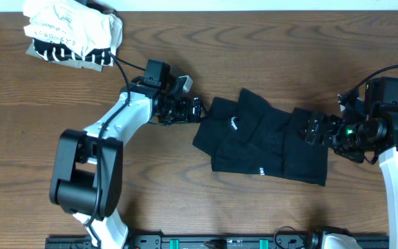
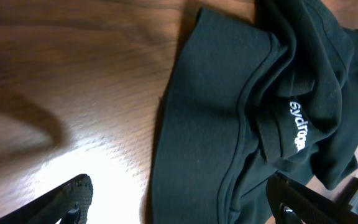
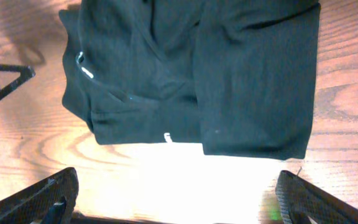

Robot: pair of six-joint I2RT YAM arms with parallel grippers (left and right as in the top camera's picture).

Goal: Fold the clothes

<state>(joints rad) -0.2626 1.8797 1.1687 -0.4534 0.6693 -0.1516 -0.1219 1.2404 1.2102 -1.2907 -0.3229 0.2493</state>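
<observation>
My right fingers (image 3: 42, 199) stand wide apart with nothing between them, one dark pad at each lower corner of my right wrist view, and bare lit wood lies in the gap. My right gripper (image 1: 314, 129) hangs at the right end of the black shirt (image 1: 264, 138). My left fingers (image 2: 73, 199) are also spread, empty, one tip over bare wood and the other by the cloth's edge; my left gripper (image 1: 197, 109) sits just beside the shirt's left end.

Under both is a brown wood-grain table (image 1: 254, 41), glaring pale where my wrist lights fall on it. At its far left corner lies a white bundle with black lettering (image 1: 71, 31), well apart from the shirt.

The shirt lies near the table's middle, folded into a rough, uneven band with overlapping panels. A small white logo (image 2: 296, 126) shows on one layer.
</observation>
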